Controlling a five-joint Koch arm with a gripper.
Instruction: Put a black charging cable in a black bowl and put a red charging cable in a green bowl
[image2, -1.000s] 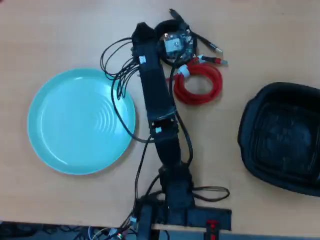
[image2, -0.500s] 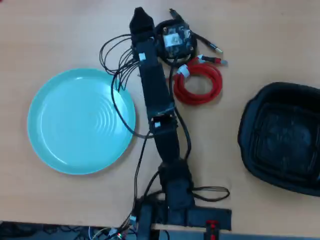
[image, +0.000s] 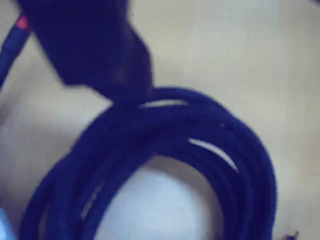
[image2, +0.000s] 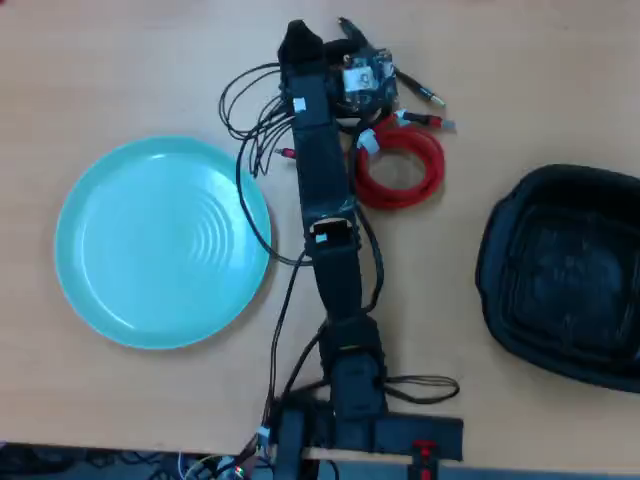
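Reach is nearly full in the overhead view; the arm stretches from its base at the near table edge out to the far side, because the black charging cable lies there, mostly hidden under the wrist, with only a loose plug end poking out to the right; the gripper sits over that coil, and its jaws cannot be separated from the dark cable from above. In the wrist view the coil fills the lower picture, blurred and tinted blue by the camera, and one dark jaw comes down from the upper left to meet its top edge; the second jaw is not shown, so whether the gripper is spread or closed, or has any grip on the cable, cannot be told. The red charging cable lies just beside the arm on the right of the overhead view, near the black coil, untouched; the green bowl rests well to the left and the black bowl well to the right, both holding nothing, so neither cable has been delivered; the spacing leaves each bowl a clear swing away from the pickup spot.

Compared with half a second earlier, the arm's far end has shifted to the right in the overhead view, covering more of the black coil; the loose robot wires have trailed along with it; cables and bowls lie where they were.
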